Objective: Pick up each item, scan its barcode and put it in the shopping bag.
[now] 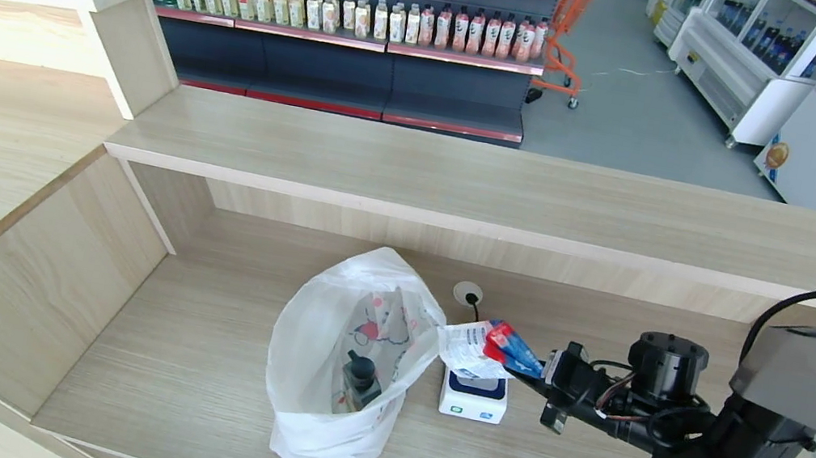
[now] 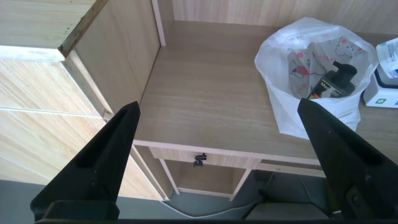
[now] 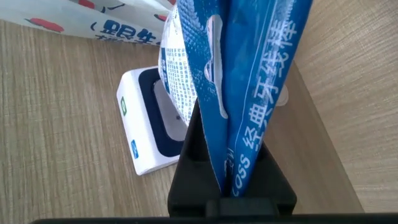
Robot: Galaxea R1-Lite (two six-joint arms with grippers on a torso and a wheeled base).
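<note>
A white shopping bag (image 1: 324,347) stands open on the low wooden counter, with a dark-capped bottle (image 1: 358,381) and a patterned packet inside. Just to its right sits the small white barcode scanner (image 1: 473,397). My right gripper (image 1: 534,370) is shut on a blue, red and white packet (image 1: 487,346) and holds it right above the scanner, close to the bag's rim. In the right wrist view the packet (image 3: 249,93) hangs between the fingers over the scanner (image 3: 152,124). My left gripper (image 2: 217,162) is open and holds nothing, near the counter's front edge, left of the bag (image 2: 317,68).
A raised ledge (image 1: 511,196) runs along the back of the counter and a wooden side wall (image 1: 41,269) closes its left. A cable grommet (image 1: 468,294) sits behind the scanner. Bare counter lies left of the bag and in front of the scanner.
</note>
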